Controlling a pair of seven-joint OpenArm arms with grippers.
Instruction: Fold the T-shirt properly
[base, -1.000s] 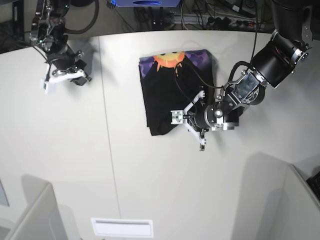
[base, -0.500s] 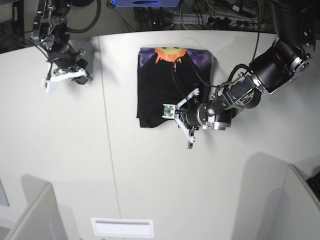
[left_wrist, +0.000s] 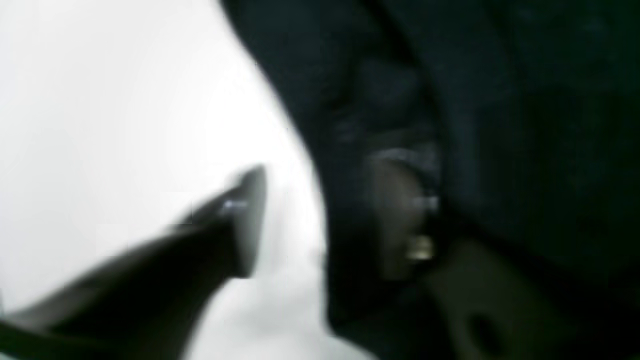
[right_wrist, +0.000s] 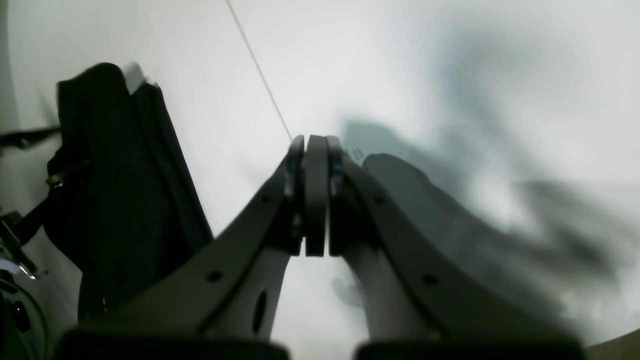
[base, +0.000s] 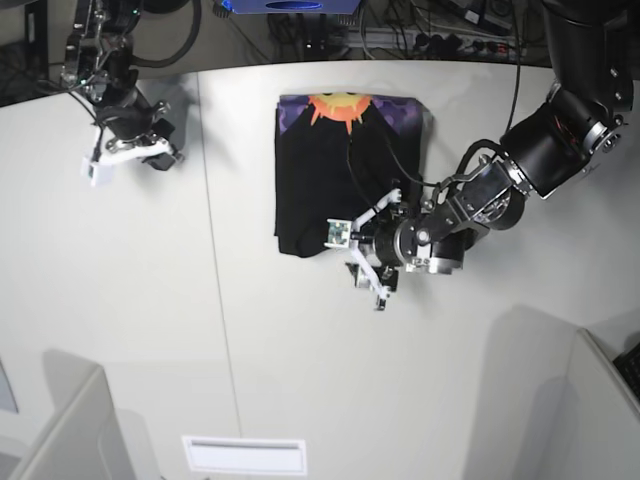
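Observation:
The black T-shirt (base: 330, 170) lies folded into a rectangle at the table's back middle, its orange sun print (base: 340, 105) at the far edge. My left gripper (base: 347, 250) hovers at the shirt's near right corner with its jaws apart. In the left wrist view the left gripper (left_wrist: 325, 210) has one finger over bare table and the other against the dark T-shirt (left_wrist: 500, 125), whose edge runs between them. My right gripper (base: 100, 165) hangs far off at the back left, shut on nothing. The right wrist view shows the right gripper (right_wrist: 315, 150) pressed together, with the T-shirt (right_wrist: 115, 175) at its left.
The white table (base: 200, 330) has a thin seam (base: 215, 250) running front to back, left of the shirt. Grey partitions stand at the front left (base: 70, 430) and front right (base: 590, 400). Cables and gear crowd the back edge (base: 400, 35).
The left gripper dragged the shirt's near edge leftward, squaring the fold, then opened its jaws and let the cloth go. The right arm has stayed put.

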